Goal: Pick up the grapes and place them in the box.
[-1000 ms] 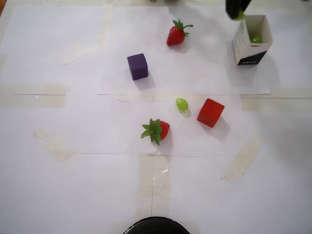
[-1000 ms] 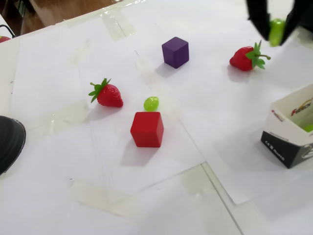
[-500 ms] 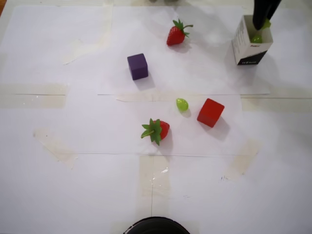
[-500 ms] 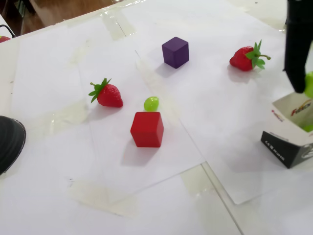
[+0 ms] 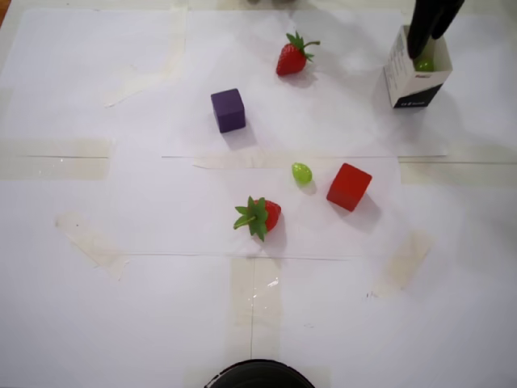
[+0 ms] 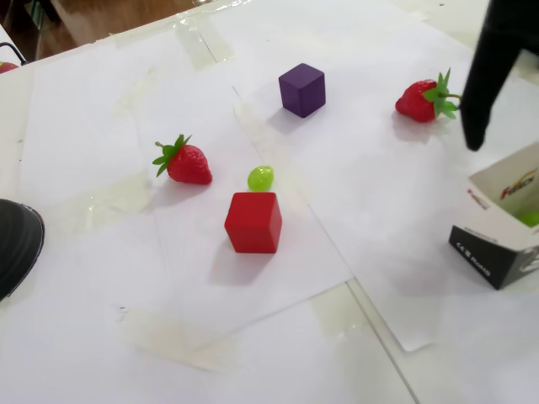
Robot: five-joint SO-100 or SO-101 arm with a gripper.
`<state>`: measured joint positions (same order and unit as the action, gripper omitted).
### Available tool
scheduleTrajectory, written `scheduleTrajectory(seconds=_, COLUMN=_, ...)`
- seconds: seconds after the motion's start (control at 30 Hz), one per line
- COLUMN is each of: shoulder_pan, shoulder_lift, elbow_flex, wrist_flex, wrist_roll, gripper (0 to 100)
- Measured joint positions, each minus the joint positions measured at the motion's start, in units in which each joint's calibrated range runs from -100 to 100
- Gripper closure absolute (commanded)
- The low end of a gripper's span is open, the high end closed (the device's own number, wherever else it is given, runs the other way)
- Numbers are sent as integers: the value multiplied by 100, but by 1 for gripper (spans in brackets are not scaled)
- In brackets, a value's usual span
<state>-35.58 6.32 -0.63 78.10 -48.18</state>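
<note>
The box (image 5: 414,85) stands at the top right of the overhead view, white with a black lower corner (image 6: 493,261). Green grapes (image 5: 423,63) lie inside it, and a sliver of green (image 6: 530,219) shows through its mouth in the fixed view. My gripper (image 5: 426,44) hangs over the box's mouth, open and holding nothing. Only one black finger (image 6: 482,93) shows in the fixed view, just left of the box. Another grape (image 5: 301,172) lies on the paper beside the red cube (image 5: 349,187), also visible as a grape (image 6: 260,178) in the fixed view.
A purple cube (image 5: 229,110) sits left of centre. One strawberry (image 5: 291,56) lies near the top and another strawberry (image 5: 260,216) below the loose grape. A black round object (image 5: 258,374) sits at the bottom edge. Taped white paper covers the table.
The gripper carried a grape rightward over the box. The grape is no longer between the fingers, and the visible finger has swung left in the fixed view.
</note>
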Motion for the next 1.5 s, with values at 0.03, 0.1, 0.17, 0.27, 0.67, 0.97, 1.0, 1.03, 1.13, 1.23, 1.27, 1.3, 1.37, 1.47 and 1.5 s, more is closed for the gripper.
scheduleTrajectory(seconds=0.03, shoulder_pan=142, shoulder_lift=0, elbow_flex=0, wrist_flex=-47, wrist_roll=0, gripper=81)
scheduleTrajectory(seconds=0.1, shoulder_pan=472, shoulder_lift=-109, elbow_flex=136, wrist_flex=-198, wrist_roll=0, gripper=81)
scheduleTrajectory(seconds=0.17, shoulder_pan=846, shoulder_lift=-227, elbow_flex=335, wrist_flex=-419, wrist_roll=49, gripper=81)
scheduleTrajectory(seconds=0.27, shoulder_pan=1461, shoulder_lift=-218, elbow_flex=452, wrist_flex=-877, wrist_roll=308, gripper=81)
scheduleTrajectory(seconds=0.67, shoulder_pan=2337, shoulder_lift=1372, elbow_flex=462, wrist_flex=-2577, wrist_roll=684, gripper=81)
scheduleTrajectory(seconds=0.97, shoulder_pan=2382, shoulder_lift=1690, elbow_flex=462, wrist_flex=-2980, wrist_roll=689, gripper=82)
scheduleTrajectory(seconds=1.0, shoulder_pan=2382, shoulder_lift=1708, elbow_flex=462, wrist_flex=-3012, wrist_roll=689, gripper=83)
scheduleTrajectory(seconds=1.03, shoulder_pan=2382, shoulder_lift=1736, elbow_flex=462, wrist_flex=-3051, wrist_roll=689, gripper=84)
scheduleTrajectory(seconds=1.13, shoulder_pan=2419, shoulder_lift=1754, elbow_flex=570, wrist_flex=-3154, wrist_roll=650, gripper=84)
scheduleTrajectory(seconds=1.23, shoulder_pan=2487, shoulder_lift=1754, elbow_flex=824, wrist_flex=-3344, wrist_roll=596, gripper=84)
scheduleTrajectory(seconds=1.27, shoulder_pan=2502, shoulder_lift=1754, elbow_flex=914, wrist_flex=-3415, wrist_roll=571, gripper=85)
scheduleTrajectory(seconds=1.3, shoulder_pan=2524, shoulder_lift=1754, elbow_flex=995, wrist_flex=-3478, wrist_roll=547, gripper=85)
scheduleTrajectory(seconds=1.37, shoulder_pan=2547, shoulder_lift=1736, elbow_flex=1104, wrist_flex=-3557, wrist_roll=542, gripper=87)
scheduleTrajectory(seconds=1.47, shoulder_pan=2539, shoulder_lift=1726, elbow_flex=1140, wrist_flex=-3613, wrist_roll=542, gripper=89)
scheduleTrajectory(seconds=1.5, shoulder_pan=2539, shoulder_lift=1726, elbow_flex=1140, wrist_flex=-3613, wrist_roll=542, gripper=91)
